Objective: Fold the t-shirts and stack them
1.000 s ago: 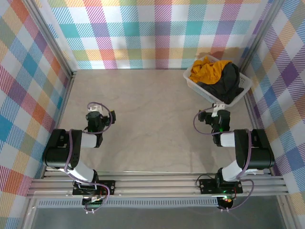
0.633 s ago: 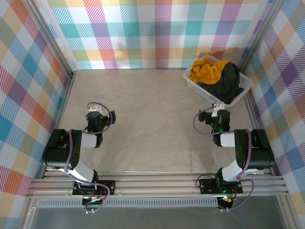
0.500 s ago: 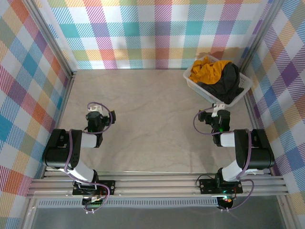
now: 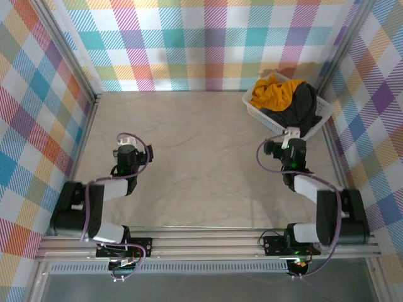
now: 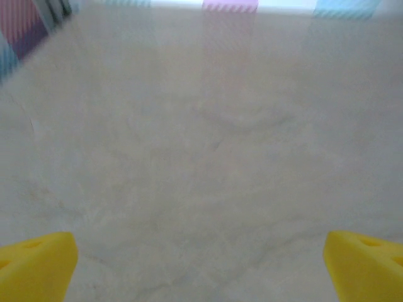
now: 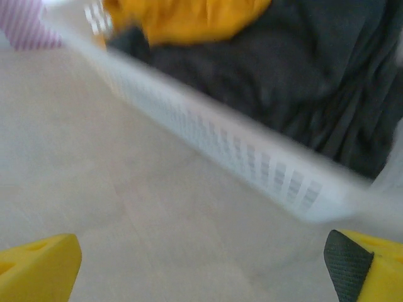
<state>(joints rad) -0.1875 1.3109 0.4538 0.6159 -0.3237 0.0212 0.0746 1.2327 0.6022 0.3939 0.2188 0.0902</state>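
T-shirts point(image 4: 286, 100), two, unfolded. Location: both lie crumpled in the white lattice basket point(image 4: 263, 114) at the far right corner of the tabletop point(image 4: 201, 157). We list the mustard t-shirt point(image 4: 272, 93) at the far-left end of the basket and the black t-shirt point(image 4: 302, 108) filling the near-right end, the two touching.

Change noted: a second ago both arms sat folded back. The right hand point(image 4: 291, 136) has since risen in place just short of the basket's near wall, and the left hand point(image 4: 126, 143) has edged up over bare tabletop. We judge this the opening of the task: a first move to draw a shirt out, with nothing yet laid flat, folded or stacked.

Hands: the right hand point(image 6: 201, 264) stands spread to its full width and carries nothing, with the basket wall point(image 6: 252, 157), black cloth point(image 6: 296, 82) and mustard cloth point(image 6: 182, 16) close ahead of it. The left hand point(image 5: 201, 267) is likewise spread wide and empty.

Orientation: neither shirt shows a collar or hem that we can read, so no heading is given. The heap's long axis follows the basket, running diagonally from far-left to near-right.
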